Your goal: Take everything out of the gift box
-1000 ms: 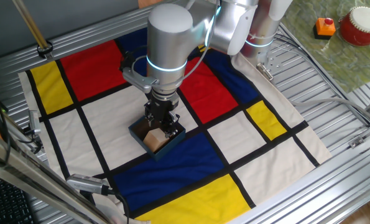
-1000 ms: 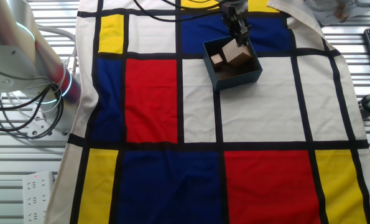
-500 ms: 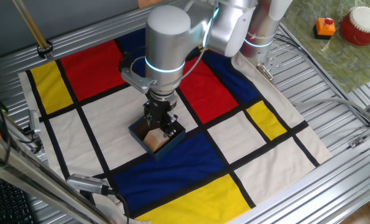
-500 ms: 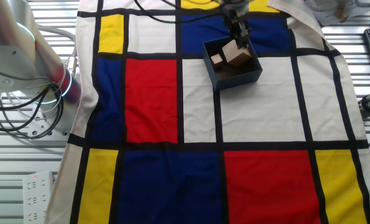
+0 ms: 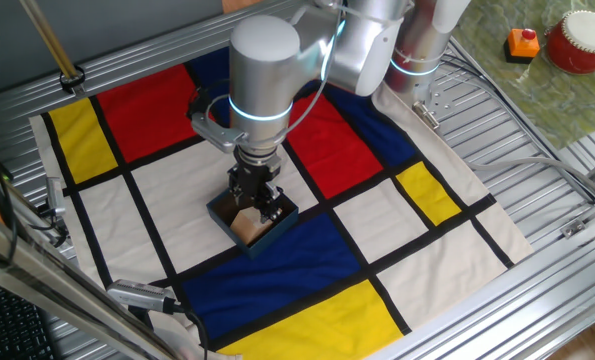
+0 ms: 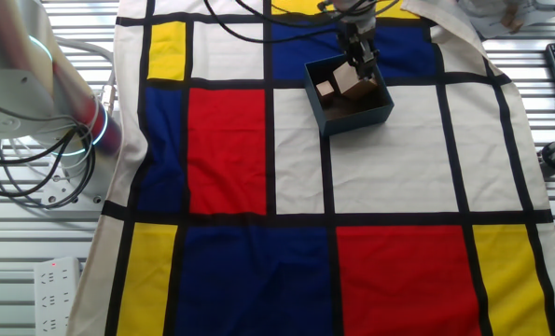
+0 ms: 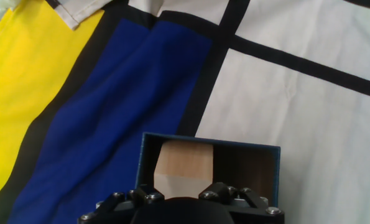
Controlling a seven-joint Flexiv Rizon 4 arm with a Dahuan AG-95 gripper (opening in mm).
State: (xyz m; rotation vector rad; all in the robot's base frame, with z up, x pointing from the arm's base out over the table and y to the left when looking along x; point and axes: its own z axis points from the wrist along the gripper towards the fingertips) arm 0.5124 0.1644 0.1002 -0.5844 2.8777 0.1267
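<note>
Box: gift box point(image 6: 349, 105) sits on the checked cloth point(image 5: 377, 215), over the meeting of a white and a blue square; dark blue walls, brown floor, lid off.
Blocks: two plain tan wooden blocks lie inside the box; the larger block point(image 6: 356, 86) is toward the wall nearest the arm's wrist, the smaller block point(image 6: 326, 90) beside it, apart from the fingers.
Arm: silver arm point(image 5: 267, 60) reaches straight down over the box, hiding much of it in one fixed view.
Fingers: gripper point(image 6: 359, 58) hangs at the top of the larger block; from the other fixed view the tips appear to straddle it. Whether they are clamped on the wood or merely around it cannot be told; the hand view shows only the fingers' base point(image 7: 191, 199) and the block's face point(image 7: 183, 163) beyond it.
Handling: small solid wood, likely light, stiff and not fragile; smooth flat faces could slip under a weak pinch.
Hold: two opposite flat faces of the larger block, taken near its upper half, clear of the box wall.
Risk: the box is light and unfixed; a finger scraping its wall could drag or tip it across the cloth.
Progress: both blocks are in the box, so nothing is out yet.
</note>
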